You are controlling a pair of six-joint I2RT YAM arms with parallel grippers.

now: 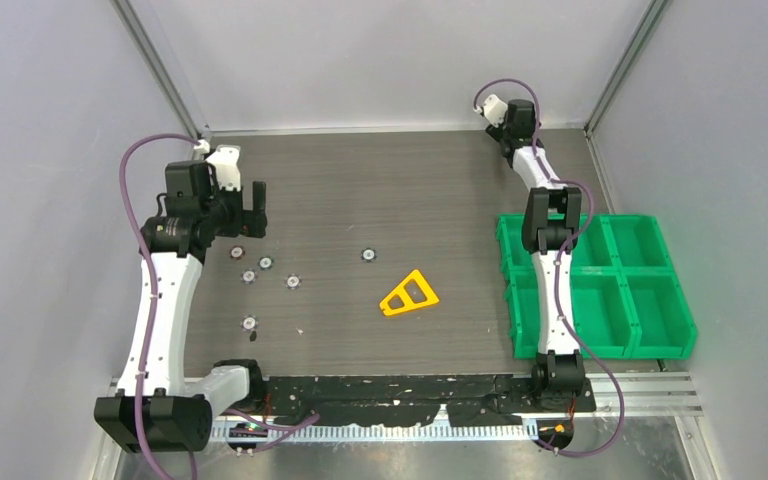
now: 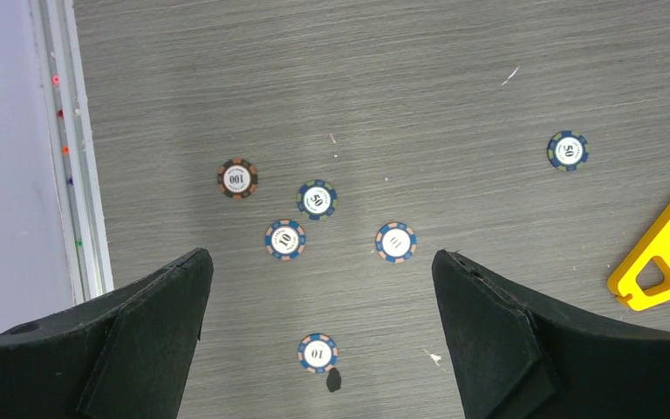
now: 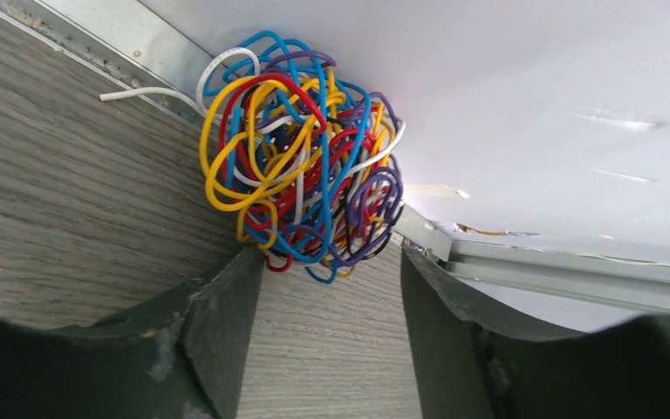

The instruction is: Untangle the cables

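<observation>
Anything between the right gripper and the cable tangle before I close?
Nothing. In the right wrist view the right gripper, open, reaches the lowest loops of the cable tangle.

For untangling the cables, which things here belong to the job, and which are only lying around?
Belong to the job: the cables, one tangled ball; the right gripper, jaws apart, right at it.
Only lying around: six poker chips; yellow triangle; green bin.

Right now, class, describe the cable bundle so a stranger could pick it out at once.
Go to the table's far right corner, where it meets the white wall. Just beyond the right gripper sits the tangled ball of cables. Nothing else there is a many-coloured knot of thin wires.
</observation>
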